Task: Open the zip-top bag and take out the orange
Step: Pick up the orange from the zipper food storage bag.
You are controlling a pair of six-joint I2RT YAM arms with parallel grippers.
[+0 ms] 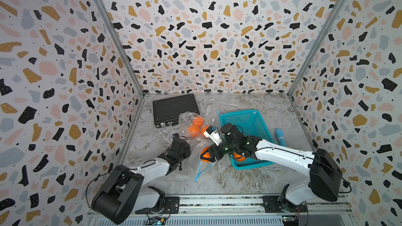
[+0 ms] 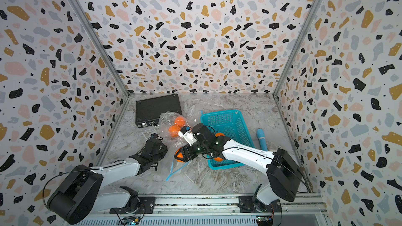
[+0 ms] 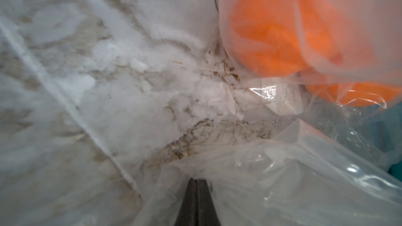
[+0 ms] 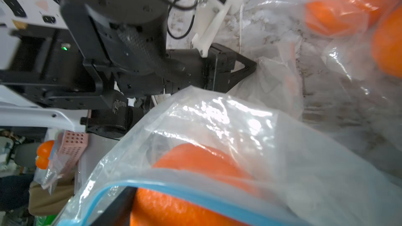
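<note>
**At the bag's mouth: orange gripped**

Midway across the bench (image 1: 239,181) in both top views, the right end effector (image 1: 205,156) clamps an orange (image 1: 204,152) at the blue-edged mouth of the zip-top bag (image 1: 199,168), left of a teal basket (image 1: 239,112). Left wrist view: the left end effector (image 3: 196,186), pressed together, pinches bag film. Right wrist view: film half covers the orange.

layout across my table, from overhead
the hard case (image 1: 175,108) sits back left on the table (image 1: 239,177); the zip-top bag (image 1: 185,117) lies in front and right of it, with a separate bag of oranges behind, overlapping the case's corner. the basket (image 1: 239,112) stands right of the bag with a second orange (image 1: 238,156) in its near part, a cylinder (image 1: 280,136) just beside its right wall. my right gripper (image 1: 206,155) straddles an orange (image 1: 205,152) at the bag's near end; my left gripper (image 4: 250,66) pinches the bag's left side.
</note>
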